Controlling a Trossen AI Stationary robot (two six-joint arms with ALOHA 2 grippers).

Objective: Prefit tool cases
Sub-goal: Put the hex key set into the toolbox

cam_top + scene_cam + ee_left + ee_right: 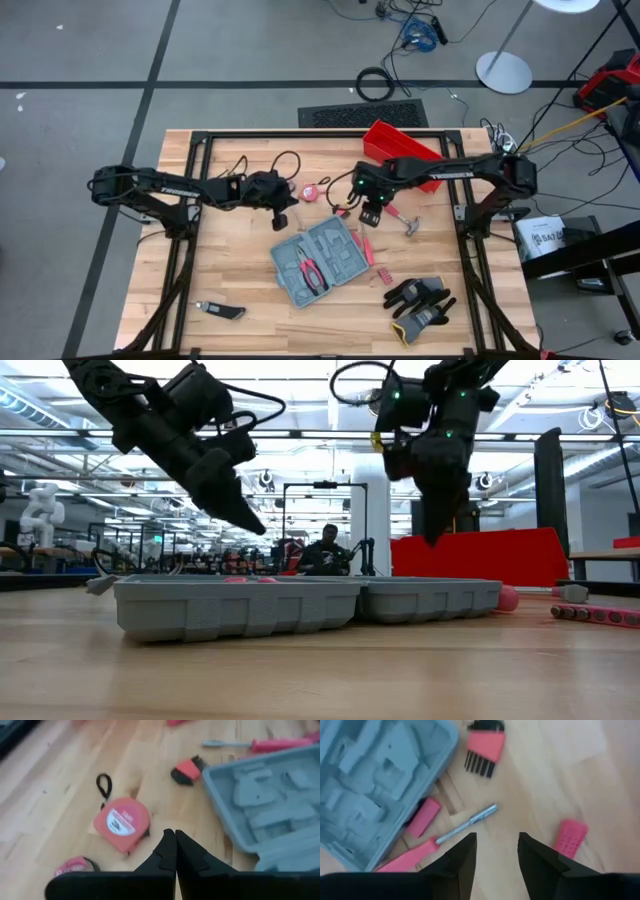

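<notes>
The tool case [322, 260] lies open mid-frame, its far half cut off in both wrist views. Above it, the right gripper [496, 851] is spread and holds nothing. The left gripper [175, 851] is pressed together.

a robotics lab or workshop hall. the low view shows, behind the desk [320, 670], a long open room with ceiling light strips [60, 455], a white robot figure [40, 510] at far left, frames and a seated person [328, 552] at centre. in the high view, a wooden desk stands on grey taped floor [80, 60] with loose cables [420, 30] at the top, and a floor vent [362, 115].
</notes>
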